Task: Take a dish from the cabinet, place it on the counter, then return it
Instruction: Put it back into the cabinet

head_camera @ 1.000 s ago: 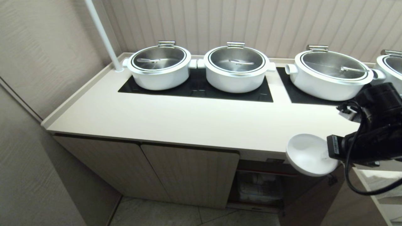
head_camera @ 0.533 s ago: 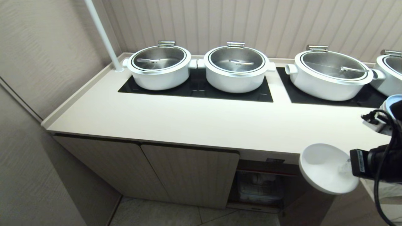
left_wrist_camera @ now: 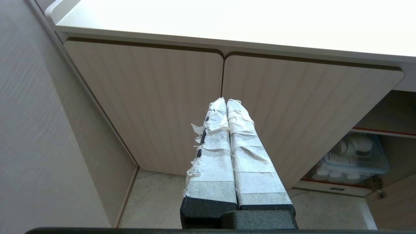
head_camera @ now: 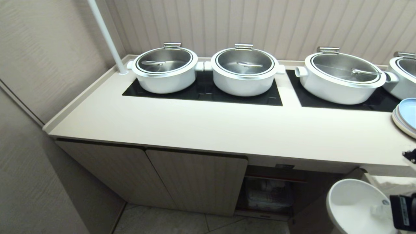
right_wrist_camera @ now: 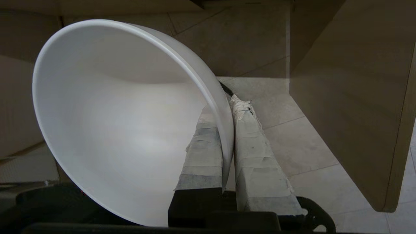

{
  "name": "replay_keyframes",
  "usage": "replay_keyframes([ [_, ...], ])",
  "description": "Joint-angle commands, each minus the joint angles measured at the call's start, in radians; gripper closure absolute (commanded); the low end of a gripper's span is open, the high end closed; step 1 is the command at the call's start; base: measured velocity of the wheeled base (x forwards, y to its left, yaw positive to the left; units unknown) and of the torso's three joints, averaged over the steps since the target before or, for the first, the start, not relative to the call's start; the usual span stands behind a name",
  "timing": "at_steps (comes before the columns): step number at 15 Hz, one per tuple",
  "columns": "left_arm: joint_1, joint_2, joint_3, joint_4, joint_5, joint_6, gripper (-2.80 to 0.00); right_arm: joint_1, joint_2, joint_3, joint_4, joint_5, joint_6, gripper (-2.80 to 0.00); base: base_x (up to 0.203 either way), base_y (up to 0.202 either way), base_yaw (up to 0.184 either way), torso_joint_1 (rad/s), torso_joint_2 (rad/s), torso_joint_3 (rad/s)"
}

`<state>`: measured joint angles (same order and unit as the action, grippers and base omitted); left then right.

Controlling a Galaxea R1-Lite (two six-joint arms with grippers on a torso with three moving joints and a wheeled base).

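Observation:
The dish (head_camera: 352, 203), a plain white deep bowl, hangs below the counter (head_camera: 211, 126) at the lower right of the head view, in front of the cabinet (head_camera: 195, 182). My right gripper (head_camera: 380, 208) is shut on its rim, one taped finger inside the bowl and one outside. The right wrist view shows the dish (right_wrist_camera: 123, 123) tilted on its side, pinched by the right gripper (right_wrist_camera: 224, 104) over the tiled floor. My left gripper (left_wrist_camera: 226, 100) is shut and holds nothing, parked facing the cabinet's two closed ribbed doors (left_wrist_camera: 146, 97).
Large white pots with glass lids (head_camera: 243, 70) stand on black hob panels at the counter's back. Stacked blue plates (head_camera: 406, 115) lie at its right edge. A clear bin of white crockery (left_wrist_camera: 351, 156) fills the open compartment. An open cabinet door (right_wrist_camera: 351, 97) stands beside the dish.
My right gripper has carried the dish to the right, at about the same height. The left arm has not moved.

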<state>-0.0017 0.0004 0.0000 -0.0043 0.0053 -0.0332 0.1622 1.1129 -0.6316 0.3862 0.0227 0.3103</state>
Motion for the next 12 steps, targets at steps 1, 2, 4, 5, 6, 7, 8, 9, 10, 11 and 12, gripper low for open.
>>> replay_keyframes([
  [1,0.0,0.0,-0.001,0.0,0.001,-0.001,0.0,0.02,-0.111,0.089,0.003,0.007,0.003,0.0,0.0,0.0,0.0,0.0,0.0,0.0],
  [2,0.0,0.0,0.0,0.0,0.001,-0.001,0.0,0.023,-0.141,0.119,0.005,0.017,0.003,0.0,0.0,0.0,0.0,0.0,0.0,0.0],
  [4,0.0,0.0,-0.001,0.0,0.001,-0.001,0.0,0.025,-0.182,0.161,0.006,0.023,0.007,0.0,0.0,0.0,0.0,0.0,0.0,0.0],
  [5,0.0,0.0,-0.001,0.0,0.001,-0.001,0.0,0.026,-0.186,0.167,0.007,0.023,0.017,0.0,0.0,0.0,0.0,0.0,0.0,0.0],
  [6,0.0,0.0,0.0,0.0,0.001,-0.001,0.0,0.034,-0.19,0.177,0.008,0.023,0.077,0.0,0.0,0.0,0.0,0.0,0.0,0.0],
  [7,0.0,0.0,0.0,0.0,0.001,-0.001,0.0,0.042,-0.193,0.181,0.014,0.023,0.107,0.0,0.0,0.0,0.0,0.0,0.0,0.0],
  [8,0.0,0.0,0.0,0.0,0.001,-0.001,0.0,0.044,-0.2,0.184,0.036,0.023,0.11,0.0,0.0,0.0,0.0,0.0,0.0,0.0],
  [9,0.0,0.0,0.0,0.0,0.001,-0.001,0.0,0.051,-0.206,0.189,0.042,0.023,0.112,0.0,0.0,0.0,0.0,0.0,0.0,0.0],
  [10,0.0,0.0,-0.001,0.0,0.001,-0.001,0.0,0.067,-0.214,0.205,0.046,0.023,0.114,0.0,0.0,0.0,0.0,0.0,0.0,0.0],
  [11,0.0,0.0,0.0,0.0,0.001,-0.001,0.0,0.071,-0.22,0.216,0.046,0.023,0.114,0.0,0.0,0.0,0.0,0.0,0.0,0.0],
  [12,0.0,0.0,-0.001,0.0,0.0,-0.001,0.0,0.072,-0.22,0.217,0.046,0.025,0.114,0.0,0.0,0.0,0.0,0.0,0.0,0.0],
])
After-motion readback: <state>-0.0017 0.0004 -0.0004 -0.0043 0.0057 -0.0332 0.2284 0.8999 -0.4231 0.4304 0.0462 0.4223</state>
